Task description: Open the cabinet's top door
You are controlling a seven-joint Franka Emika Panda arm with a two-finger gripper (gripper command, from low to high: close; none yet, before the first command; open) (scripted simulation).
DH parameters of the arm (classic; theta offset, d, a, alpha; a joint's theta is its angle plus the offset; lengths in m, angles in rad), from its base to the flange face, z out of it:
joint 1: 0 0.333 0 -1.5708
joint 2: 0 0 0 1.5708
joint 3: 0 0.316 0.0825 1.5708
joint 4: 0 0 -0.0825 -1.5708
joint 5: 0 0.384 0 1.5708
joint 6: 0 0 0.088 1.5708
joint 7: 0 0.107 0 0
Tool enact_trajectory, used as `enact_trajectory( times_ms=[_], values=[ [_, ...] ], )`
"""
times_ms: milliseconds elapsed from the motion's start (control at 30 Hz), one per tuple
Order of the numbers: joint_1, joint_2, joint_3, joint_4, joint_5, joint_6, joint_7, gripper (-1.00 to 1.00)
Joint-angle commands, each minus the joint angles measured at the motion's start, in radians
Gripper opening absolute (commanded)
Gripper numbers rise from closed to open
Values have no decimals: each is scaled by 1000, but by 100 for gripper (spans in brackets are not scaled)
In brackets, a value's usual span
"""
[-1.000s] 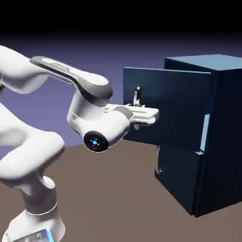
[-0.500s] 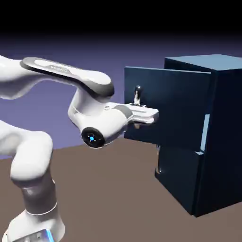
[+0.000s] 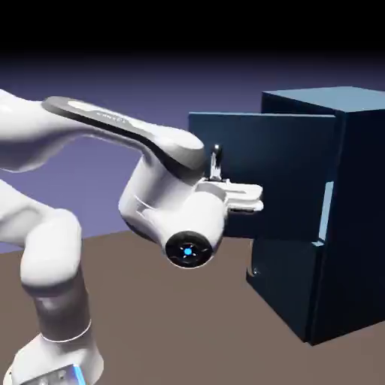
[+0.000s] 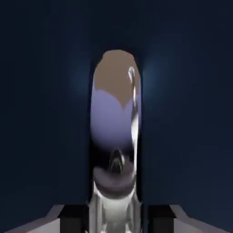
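Top door (image 3: 282,173): rigid hinged panel, ajar; slick curved handle (image 4: 116,136) (best hold), hand (image 3: 252,197) clenched on it.

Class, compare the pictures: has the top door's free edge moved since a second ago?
Yes. The top door has swung slightly further toward the exterior view's left, away from the cabinet body, which stayed put.

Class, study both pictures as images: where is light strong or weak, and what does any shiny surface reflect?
Exterior view: the top strip is black, the backdrop fades to violet, and the cabinet stays dim. Hand view: the top door is nearly black at the edges, with a faint blue glow around the handle, whose mirror-like metal reflects violet and brown, warped.
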Motion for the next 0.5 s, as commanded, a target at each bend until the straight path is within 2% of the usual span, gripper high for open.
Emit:
enact_trajectory(
  times_ms=[0,467],
  values=[
    [13,30,-31,30,-28,-44,-7,-100],
    [240,515,-396,463,-186,-632,-195,-100]
  ],
)
